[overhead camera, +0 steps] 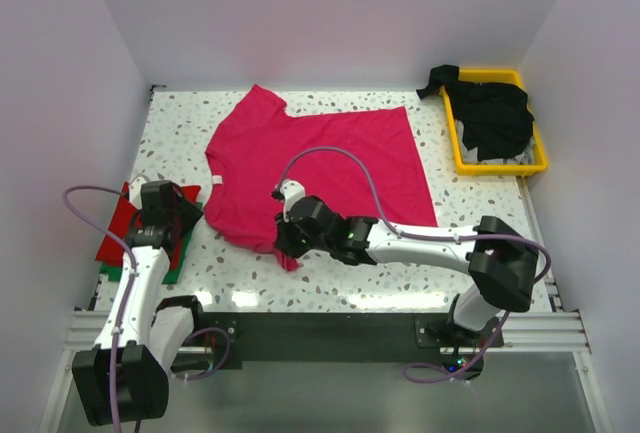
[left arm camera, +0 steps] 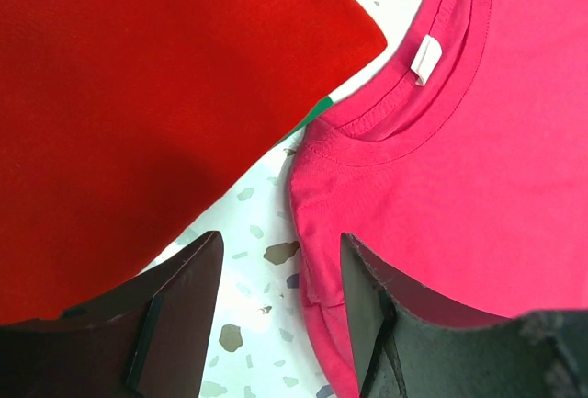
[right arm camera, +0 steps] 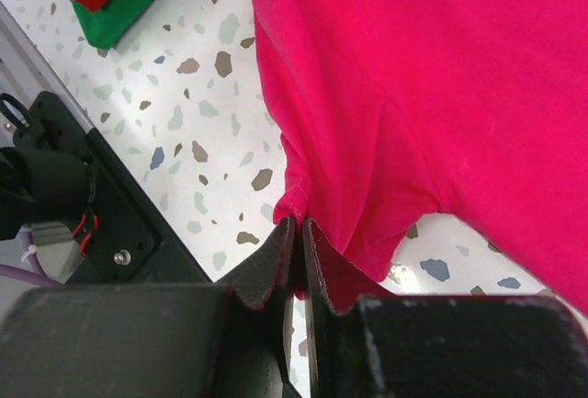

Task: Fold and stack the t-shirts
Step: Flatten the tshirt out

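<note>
While a folded red cloth t-shirt (overhead camera: 118, 223) lay on a green cloth shirt (right arm camera: 136, 1) beside the open left claw (left arm camera: 280, 251), the right claw (right arm camera: 299, 228) pinched the spread, unfolded magenta-pink t-shirt (overhead camera: 330, 153), with black shirts (overhead camera: 495, 118) heaped in the yellow plastic tray (overhead camera: 500, 167) beyond.

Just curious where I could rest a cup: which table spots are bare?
Bare table at the far-left corner beside the pink shirt, and near side of the yellow tray. Crowded: the gap between red shirt and pink shirt, where the left gripper hovers.

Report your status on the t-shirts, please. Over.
Left gripper open, empty, beside red t-shirt. Right gripper pinches pink t-shirt edge. Nothing lies on it.
</note>
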Action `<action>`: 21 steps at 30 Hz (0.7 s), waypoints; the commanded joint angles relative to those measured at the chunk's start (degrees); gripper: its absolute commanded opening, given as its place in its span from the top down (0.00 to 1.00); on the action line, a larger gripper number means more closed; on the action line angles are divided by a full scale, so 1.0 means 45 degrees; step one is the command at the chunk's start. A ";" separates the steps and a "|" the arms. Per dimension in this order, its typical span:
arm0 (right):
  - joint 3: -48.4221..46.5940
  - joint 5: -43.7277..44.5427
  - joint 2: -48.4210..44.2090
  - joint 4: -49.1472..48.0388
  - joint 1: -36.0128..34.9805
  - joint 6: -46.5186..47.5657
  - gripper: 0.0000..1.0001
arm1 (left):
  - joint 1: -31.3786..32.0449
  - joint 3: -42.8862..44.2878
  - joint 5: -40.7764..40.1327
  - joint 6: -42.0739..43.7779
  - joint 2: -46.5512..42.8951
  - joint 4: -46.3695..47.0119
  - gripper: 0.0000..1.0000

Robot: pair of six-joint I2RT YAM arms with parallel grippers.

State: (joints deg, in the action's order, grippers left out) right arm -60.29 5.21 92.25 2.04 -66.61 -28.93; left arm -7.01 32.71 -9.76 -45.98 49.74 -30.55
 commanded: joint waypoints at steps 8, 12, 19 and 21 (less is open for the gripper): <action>-0.0858 -0.2895 0.0768 -0.2075 -0.0314 -0.1110 0.86 | -0.0006 -0.0355 0.0020 -0.0369 0.0022 0.0597 0.41; -0.1251 -0.3034 0.1375 -0.1706 -0.0783 -0.0935 0.59 | -0.0006 -0.0257 0.0273 -0.0330 -0.0251 0.0518 0.38; 0.0096 -0.0615 -0.0458 -0.0494 -0.0512 -0.1226 0.51 | 0.0286 -0.0588 0.1171 -0.0349 -0.1284 0.0343 0.32; 0.0698 -0.0320 -0.1278 0.0325 0.0129 -0.1519 0.51 | 0.0946 -0.0783 0.1056 -0.0719 -0.1578 0.0207 0.32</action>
State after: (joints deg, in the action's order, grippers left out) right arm -59.61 -1.96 93.54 0.16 -69.32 -33.71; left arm -5.85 30.41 -6.35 -47.35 44.91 -29.98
